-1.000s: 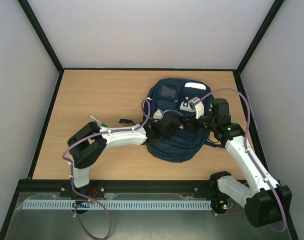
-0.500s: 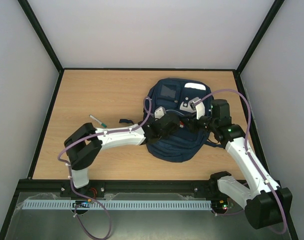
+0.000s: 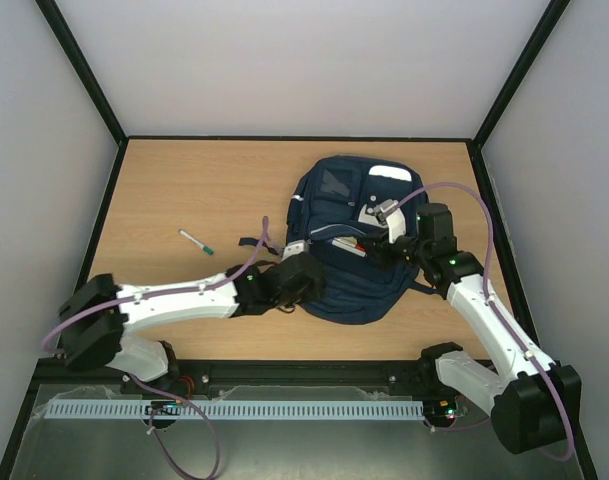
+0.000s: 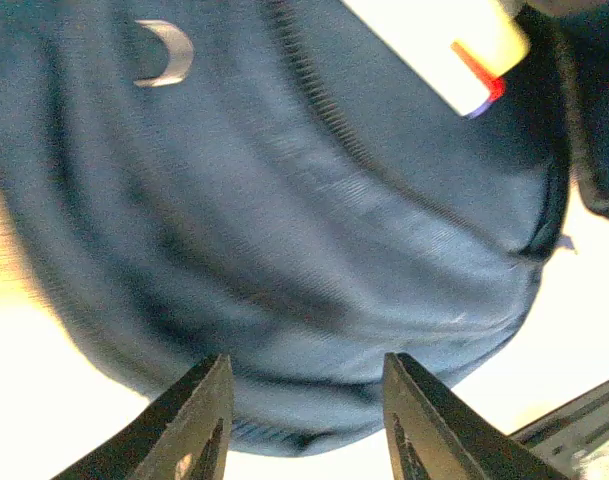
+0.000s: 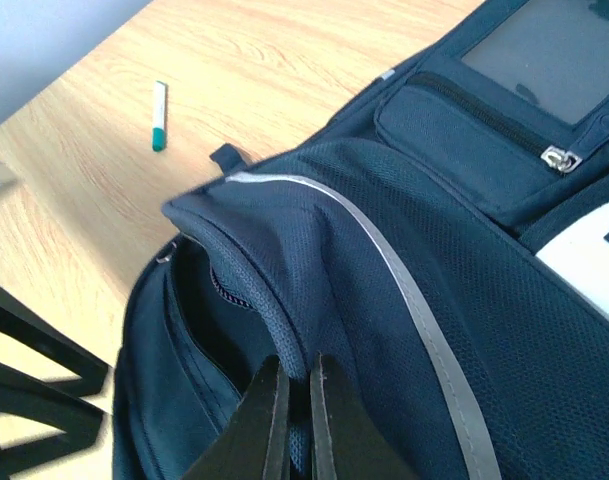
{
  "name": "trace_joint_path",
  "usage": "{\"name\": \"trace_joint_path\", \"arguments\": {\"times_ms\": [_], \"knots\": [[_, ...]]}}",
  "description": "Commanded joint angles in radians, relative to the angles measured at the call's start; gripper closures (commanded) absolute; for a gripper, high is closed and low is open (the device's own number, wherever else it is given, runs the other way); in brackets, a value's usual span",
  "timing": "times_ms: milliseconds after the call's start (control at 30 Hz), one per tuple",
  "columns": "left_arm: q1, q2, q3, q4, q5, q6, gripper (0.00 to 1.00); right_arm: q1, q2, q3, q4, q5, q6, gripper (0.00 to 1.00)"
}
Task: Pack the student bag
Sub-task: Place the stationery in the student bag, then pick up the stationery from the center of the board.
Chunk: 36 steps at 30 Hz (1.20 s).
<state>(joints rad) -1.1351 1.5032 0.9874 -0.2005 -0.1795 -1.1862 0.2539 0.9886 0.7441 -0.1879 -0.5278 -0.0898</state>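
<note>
Tabletop [image 3: 184, 190]: light wood, grey walls around.
Right gripper [image 5: 296, 368]: fingers pinched on student bag [image 3: 349, 290] opening rim.
Left gripper [image 4: 306, 380]: fingers apart, empty, at bag's near-left edge.
Bag position: flat, table's right half.
Pen [image 3: 196, 241]: left of bag, apart.

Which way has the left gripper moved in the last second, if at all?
Yes. The left gripper drew back off the bag, toward the near edge of the table.

Matt woven cloth student bag [image 5: 404, 300] on smooth wood-grain table [image 3: 184, 190]; the pen [image 5: 159, 115] looks plastic.
</note>
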Motion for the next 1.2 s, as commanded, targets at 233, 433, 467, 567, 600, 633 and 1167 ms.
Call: {"name": "trace_joint_path", "arguments": {"times_ms": [233,433,467,567,600,633,1167], "knots": [[0.374,-0.377,-0.228,-0.362,-0.065,0.219,0.40,-0.002,0.000,-0.073,0.060,-0.021,-0.082,0.99],[0.752,-0.371,-0.203,-0.418,0.025,0.269,0.17,-0.002,-0.005,-0.080,0.059,-0.024,-0.091,0.99],[0.804,-0.346,-0.190,-0.422,0.044,0.273,0.16,-0.002,-0.007,-0.080,0.057,-0.024,-0.092,0.99],[0.926,-0.232,-0.137,-0.453,0.089,0.268,0.15,-0.002,-0.015,-0.082,0.056,-0.024,-0.096,0.99],[0.947,-0.182,-0.112,-0.461,0.098,0.273,0.17,-0.002,-0.019,-0.083,0.055,-0.024,-0.097,0.99],[0.959,-0.135,-0.086,-0.466,0.098,0.280,0.19,-0.002,-0.024,-0.083,0.055,-0.022,-0.099,0.99],[0.994,0.182,0.095,-0.436,0.002,0.132,0.37,-0.002,-0.045,-0.086,0.050,-0.036,-0.108,0.99]]}}
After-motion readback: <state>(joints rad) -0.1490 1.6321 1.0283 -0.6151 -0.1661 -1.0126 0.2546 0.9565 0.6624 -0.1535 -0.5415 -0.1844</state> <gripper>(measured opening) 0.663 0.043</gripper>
